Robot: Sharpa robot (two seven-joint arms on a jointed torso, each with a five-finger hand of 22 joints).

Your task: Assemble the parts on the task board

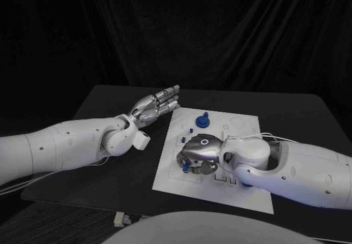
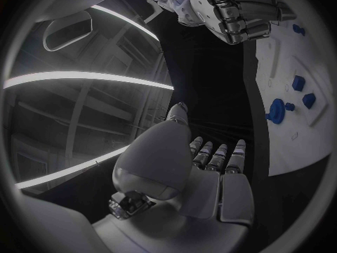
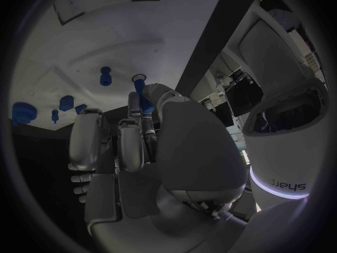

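The white task board (image 1: 242,127) lies in the middle of the table. My right hand (image 1: 199,151) hangs over its near left part with the fingers curled down. In the right wrist view a slim blue peg (image 3: 142,93) sits pinched between the thumb and a finger of that hand (image 3: 140,146), just above the board (image 3: 105,34). A round blue part (image 1: 202,120) stands at the board's far end. My left hand (image 1: 156,105) floats flat and open over the table, left of the board's far corner, holding nothing.
More blue parts stand on the board: a short peg (image 3: 105,76), blocks (image 3: 67,102) and a round piece (image 3: 21,111). The left wrist view shows the round part (image 2: 277,111) and two blocks (image 2: 298,83). Black table (image 1: 117,173) surrounds the board.
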